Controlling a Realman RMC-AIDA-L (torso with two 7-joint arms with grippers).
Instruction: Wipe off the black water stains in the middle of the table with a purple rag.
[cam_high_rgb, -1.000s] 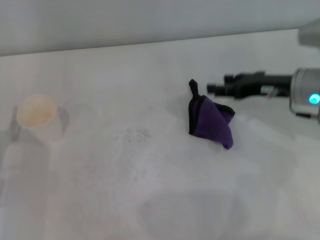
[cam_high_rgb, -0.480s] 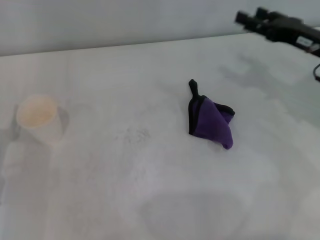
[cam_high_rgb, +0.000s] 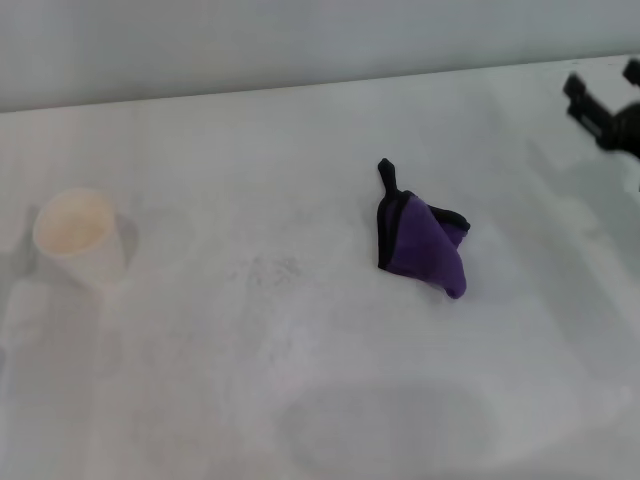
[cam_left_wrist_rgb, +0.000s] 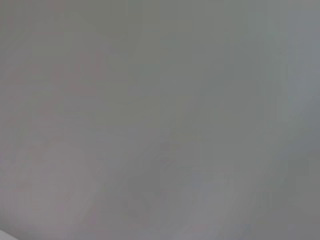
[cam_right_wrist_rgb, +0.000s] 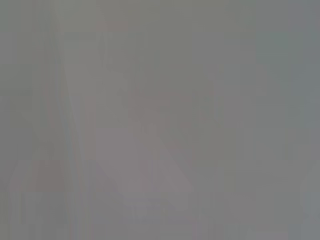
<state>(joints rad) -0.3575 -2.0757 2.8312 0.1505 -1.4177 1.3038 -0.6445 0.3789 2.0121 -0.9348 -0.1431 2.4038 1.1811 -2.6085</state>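
A plain pale grey wall (cam_high_rgb: 250, 40) fills the upper part of the frame, evenly and softly lit, without windows.

rag (cam_high_rgb: 425, 243): soft cloth, blk trim | table (cam_high_rgb: 300, 400): matt white | cup (cam_high_rgb: 80, 238): paper

From the head view I see one white paper cup (cam_high_rgb: 80, 238) standing upright and open-mouthed at the far left — its inside looks pale cream. Behind the work surface runs a plain grey wall (cam_high_rgb: 300, 40) — nothing else shows.
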